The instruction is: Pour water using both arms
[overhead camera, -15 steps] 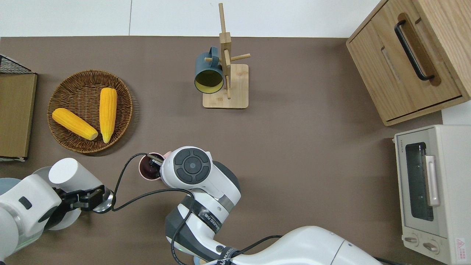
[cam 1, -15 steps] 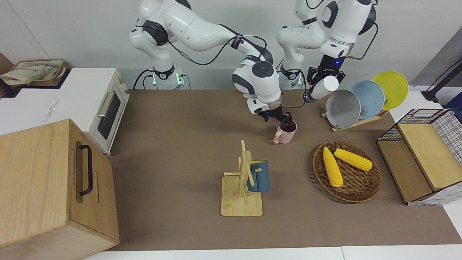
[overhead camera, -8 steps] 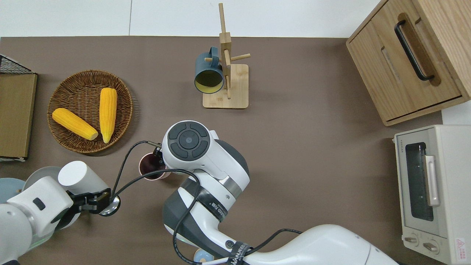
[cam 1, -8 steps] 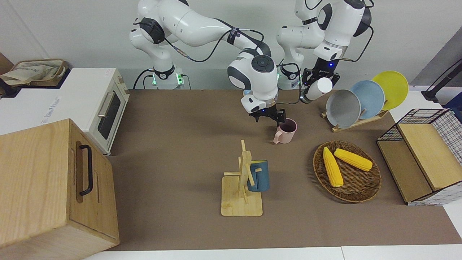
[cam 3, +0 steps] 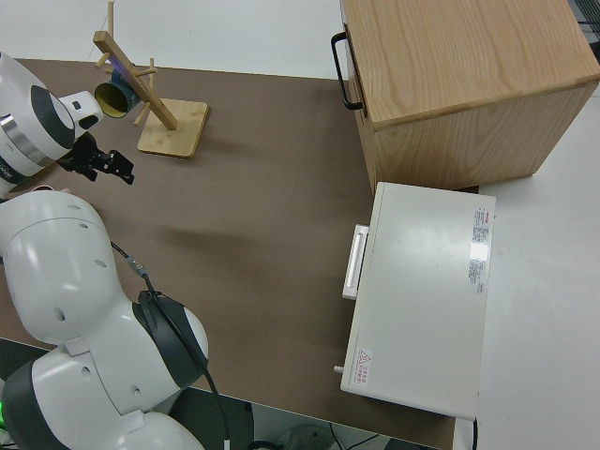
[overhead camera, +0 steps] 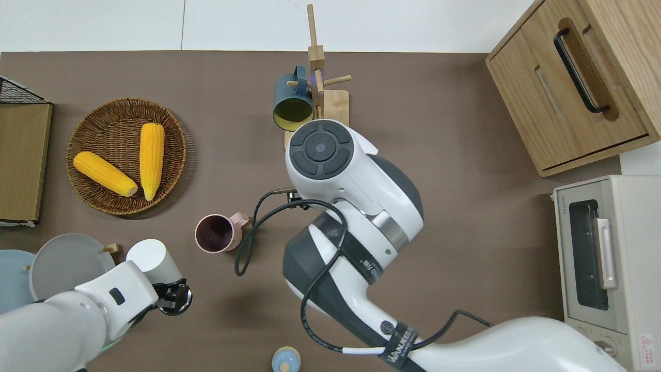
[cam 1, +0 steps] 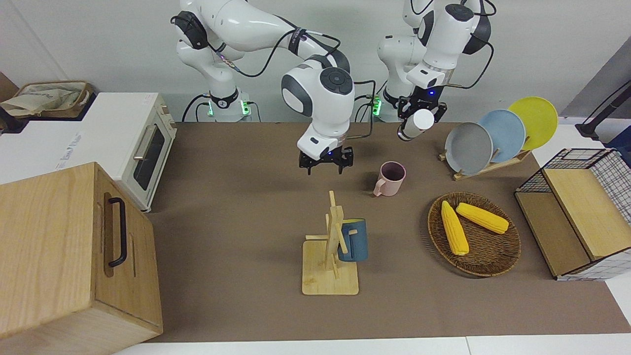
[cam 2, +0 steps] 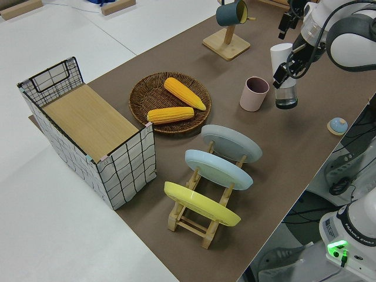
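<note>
A pink mug (cam 1: 391, 177) stands on the brown table, free of both grippers, its inside dark. My right gripper (cam 1: 325, 166) hangs open and empty in the air, over the table between the mug and the mug rack, toward the right arm's end from the mug. The overhead view hides it under the arm's wrist. My left gripper (cam 1: 417, 111) is shut on a white bottle (cam 1: 423, 119) with a clear base, held tilted in the air. In the overhead view the bottle (overhead camera: 147, 254) is over the table just nearer to the robots than the mug (overhead camera: 214, 233).
A wooden mug rack (cam 1: 329, 256) carries a blue mug (cam 1: 353, 240). A wicker basket (cam 1: 485, 261) holds two corn cobs. A plate rack (cam 1: 485, 140), a wire crate (cam 1: 581, 207), a toaster oven (cam 1: 140, 148) and a wooden cabinet (cam 1: 69, 256) ring the table.
My right gripper let go of the pink mug's rim, rose and swung toward the right arm's end. My left gripper carried the white bottle closer to the mug.
</note>
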Controlling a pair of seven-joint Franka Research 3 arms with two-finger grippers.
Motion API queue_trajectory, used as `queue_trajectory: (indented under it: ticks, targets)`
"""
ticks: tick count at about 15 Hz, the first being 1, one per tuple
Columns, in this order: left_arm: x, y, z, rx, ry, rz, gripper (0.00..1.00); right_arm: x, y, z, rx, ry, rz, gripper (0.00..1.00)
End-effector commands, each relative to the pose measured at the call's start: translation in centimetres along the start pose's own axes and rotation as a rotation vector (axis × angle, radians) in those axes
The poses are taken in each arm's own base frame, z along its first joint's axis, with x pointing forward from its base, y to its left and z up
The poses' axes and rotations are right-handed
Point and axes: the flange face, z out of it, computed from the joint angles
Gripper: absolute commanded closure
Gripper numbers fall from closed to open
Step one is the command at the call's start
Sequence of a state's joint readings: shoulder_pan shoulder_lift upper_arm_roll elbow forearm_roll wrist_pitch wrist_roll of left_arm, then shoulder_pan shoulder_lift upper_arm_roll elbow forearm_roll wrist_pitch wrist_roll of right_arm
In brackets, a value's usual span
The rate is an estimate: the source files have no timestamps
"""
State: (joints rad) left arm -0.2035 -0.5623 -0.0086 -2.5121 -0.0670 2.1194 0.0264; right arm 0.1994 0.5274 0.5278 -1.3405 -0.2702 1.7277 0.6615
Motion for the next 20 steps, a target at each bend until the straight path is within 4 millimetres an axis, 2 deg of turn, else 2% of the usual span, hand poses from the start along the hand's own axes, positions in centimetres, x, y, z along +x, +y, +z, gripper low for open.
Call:
queue_trajectory:
  ticks: [1,4,5,8,12,14,18,20]
  targets:
    - [-0.2,0.7,0.5,0.015,-0.003,0.015,1.00,1.5,7.1,-2.2,-0.059,-0.002,-0.154,0.011]
    - [0.2,1.4,2.4,0.021,-0.049,0.031,1.00,2.4,12.8,-3.8,-0.077,0.002,-0.259,0.011]
    - [0.5,1.6,3.3,0.019,-0.067,0.028,1.00,2.7,15.5,-4.2,-0.087,-0.003,-0.286,0.011]
    - [1.0,2.0,4.8,0.021,-0.103,0.033,1.00,2.8,20.7,-5.1,-0.099,-0.008,-0.288,0.011]
    - [1.8,2.1,5.6,0.019,-0.130,0.030,1.00,2.5,27.8,-5.2,0.007,-0.029,-0.185,0.011]
    - [1.9,2.1,6.1,0.019,-0.161,0.028,1.00,2.1,30.7,-5.7,0.033,-0.024,-0.123,0.011]
    - [2.6,2.2,5.8,0.018,-0.248,0.026,1.00,1.2,35.1,-6.8,0.125,-0.009,-0.002,0.011]
    - [3.0,2.2,5.9,0.016,-0.316,0.030,1.00,0.0,36.1,-7.9,0.129,0.006,0.017,0.011]
